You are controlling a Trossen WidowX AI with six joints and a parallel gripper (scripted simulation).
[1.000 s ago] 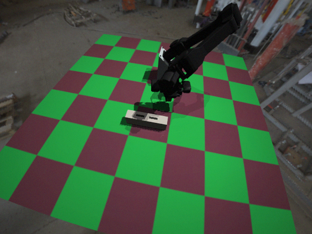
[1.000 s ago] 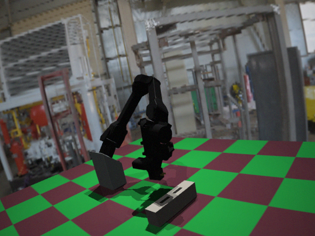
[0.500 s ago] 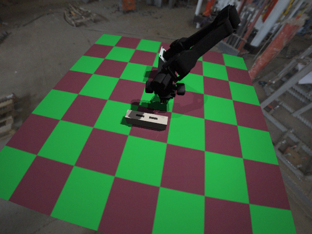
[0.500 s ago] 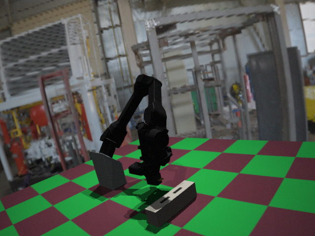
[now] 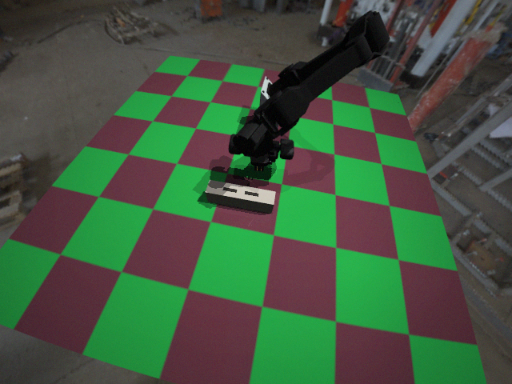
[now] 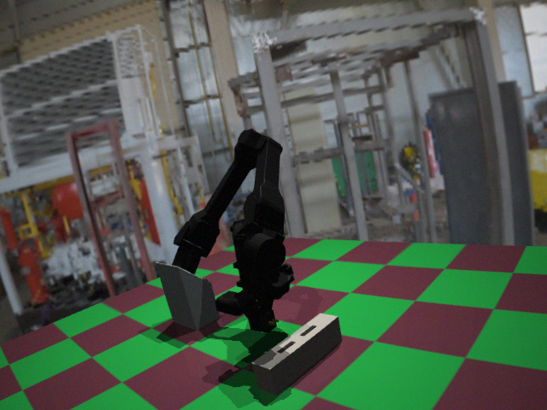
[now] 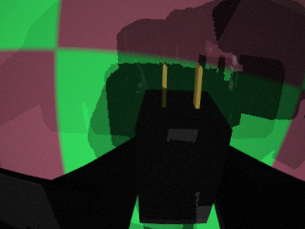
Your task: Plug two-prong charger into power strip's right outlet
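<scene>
My gripper (image 5: 260,160) (image 6: 263,319) (image 7: 174,145) is shut on the black two-prong charger (image 7: 181,147). Its two brass prongs (image 7: 181,86) (image 5: 258,168) point down at the checkered mat (image 5: 231,264) (image 6: 441,291). The beige power strip (image 5: 264,202) (image 6: 308,353) lies flat on the mat, with two dark outlets on its top. The right outlet (image 5: 250,193) (image 6: 310,330) is the one nearer the gripper. The charger hangs a little above the mat, just behind the strip's right half and apart from it. The strip does not show in the wrist view.
The arm's grey base plate (image 5: 265,87) (image 6: 187,300) stands at the back of the mat. The arm (image 5: 314,78) (image 6: 255,207) reaches forward and down from there. Industrial clutter lies beyond the mat's edges.
</scene>
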